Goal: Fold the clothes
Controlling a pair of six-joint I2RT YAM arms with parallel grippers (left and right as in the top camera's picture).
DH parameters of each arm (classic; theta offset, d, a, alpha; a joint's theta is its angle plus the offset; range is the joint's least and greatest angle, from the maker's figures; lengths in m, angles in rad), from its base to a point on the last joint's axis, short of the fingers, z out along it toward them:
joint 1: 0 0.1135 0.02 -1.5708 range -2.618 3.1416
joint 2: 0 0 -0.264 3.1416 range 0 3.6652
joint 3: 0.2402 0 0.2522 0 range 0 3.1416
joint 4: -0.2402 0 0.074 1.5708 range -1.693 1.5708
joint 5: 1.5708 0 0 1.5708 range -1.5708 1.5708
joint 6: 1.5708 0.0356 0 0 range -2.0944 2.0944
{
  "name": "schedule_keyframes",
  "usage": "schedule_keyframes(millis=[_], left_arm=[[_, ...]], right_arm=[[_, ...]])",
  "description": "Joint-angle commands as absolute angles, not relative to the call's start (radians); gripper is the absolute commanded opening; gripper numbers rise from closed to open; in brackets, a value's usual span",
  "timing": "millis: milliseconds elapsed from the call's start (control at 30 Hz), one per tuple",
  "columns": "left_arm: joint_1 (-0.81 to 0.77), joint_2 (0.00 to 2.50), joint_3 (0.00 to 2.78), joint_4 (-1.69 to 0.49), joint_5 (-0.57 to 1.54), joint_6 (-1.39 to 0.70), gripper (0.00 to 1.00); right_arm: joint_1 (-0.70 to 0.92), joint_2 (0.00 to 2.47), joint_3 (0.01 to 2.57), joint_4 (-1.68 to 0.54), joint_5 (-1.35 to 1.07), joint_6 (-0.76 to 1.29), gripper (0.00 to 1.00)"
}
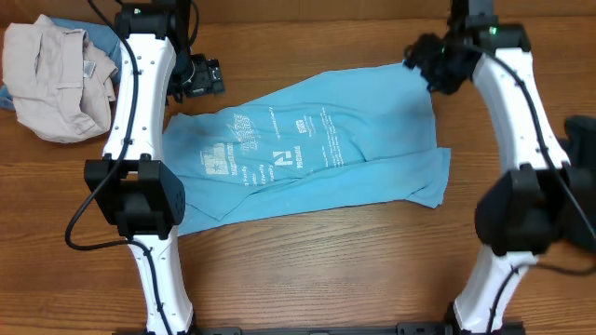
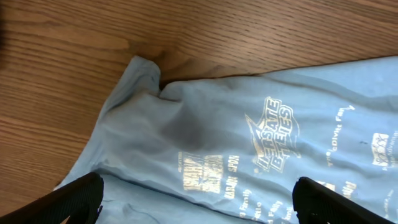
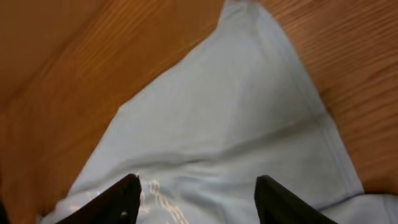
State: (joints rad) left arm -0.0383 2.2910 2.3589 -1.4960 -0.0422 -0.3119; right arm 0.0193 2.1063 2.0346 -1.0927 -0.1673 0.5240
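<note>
The clothes, a light sky-blue T-shirt [image 1: 307, 149] with white lettering, lie spread across the wooden table [image 1: 326, 270], a sleeve folded over at the lower right. My left gripper [image 1: 200, 76] hovers at the shirt's upper left corner. In the left wrist view it [image 2: 196, 199] stands wide open above the printed cloth [image 2: 236, 124], nothing between its fingers [image 2: 74, 199]. My right gripper [image 1: 430, 58] sits over the shirt's upper right corner. Seen from the right wrist, it [image 3: 199, 186] is open over plain blue cloth [image 3: 230, 112], which narrows to a corner ahead.
A heap of beige garments [image 1: 56, 79] with some denim blue beneath lies at the table's far left corner. A dark object [image 1: 582, 140] shows at the right edge. Both arm bases stand along the front edge.
</note>
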Motion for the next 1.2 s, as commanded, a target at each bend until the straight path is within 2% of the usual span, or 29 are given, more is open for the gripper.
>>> schedule_keyframes(millis=[0, 100, 400, 767, 933, 1067, 1167], left_arm=[[-0.034, 2.269, 2.37, -1.497, 0.002, -0.311, 1.0], [-0.035, 2.269, 2.37, -1.501, 0.005, -0.314, 1.0], [-0.035, 2.269, 2.337, -1.507, 0.004, -0.314, 1.0], [-0.035, 2.269, 2.336, -1.506, 0.005, -0.315, 1.0], [-0.04, 2.269, 2.336, -1.503, 0.005, -0.315, 1.0], [-0.041, 2.269, 2.336, -1.502, 0.005, -0.315, 1.0], [-0.041, 2.269, 2.336, -1.502, 0.016, -0.314, 1.0]], right_arm=[[-0.009, 2.252, 2.25, -1.12, -0.135, 0.586, 0.61], [-0.031, 2.337, 2.302, -1.055, -0.133, 0.681, 0.61], [-0.025, 2.475, 2.302, -0.846, -0.134, 0.72, 0.61], [-0.023, 2.594, 2.301, -0.77, -0.132, 0.871, 0.6], [-0.022, 2.61, 2.301, -0.767, -0.113, 0.872, 0.6], [-0.022, 2.611, 2.301, -0.768, -0.097, 0.871, 0.52], [-0.022, 2.611, 2.297, -0.77, -0.089, 0.871, 0.51]])
